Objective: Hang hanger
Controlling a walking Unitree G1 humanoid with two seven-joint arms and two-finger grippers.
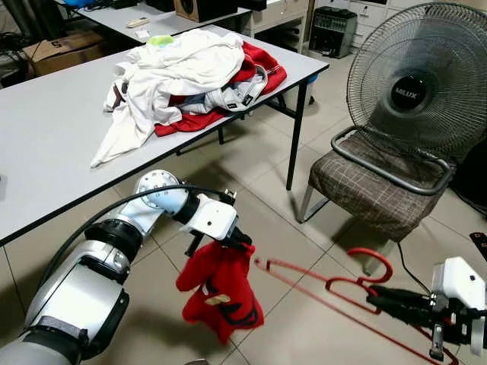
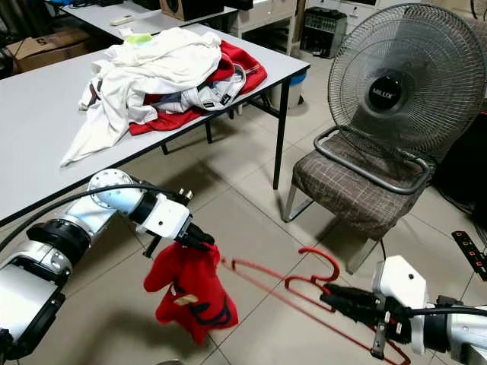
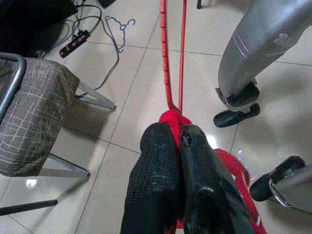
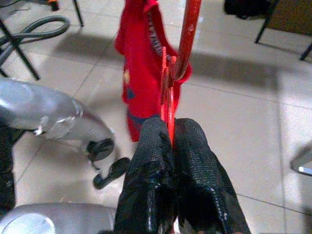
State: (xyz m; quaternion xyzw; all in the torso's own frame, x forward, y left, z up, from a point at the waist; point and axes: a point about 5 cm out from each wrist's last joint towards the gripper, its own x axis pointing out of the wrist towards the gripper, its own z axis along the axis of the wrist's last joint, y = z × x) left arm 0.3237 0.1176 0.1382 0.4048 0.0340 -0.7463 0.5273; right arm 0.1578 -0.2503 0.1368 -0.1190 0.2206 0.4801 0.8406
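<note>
Right end effector pinches the red hanger, left end effector at nine o'clock pinching the red garment; I judge threading comes next.

red hanger, red garment, checked chair

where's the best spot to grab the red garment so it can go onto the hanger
Grip the red garment at its bunched top edge, coming from above: it hangs limp, so the top is the one firm part. The left tool is shut there, while the right tool clamps the red hanger near its hook.
</note>
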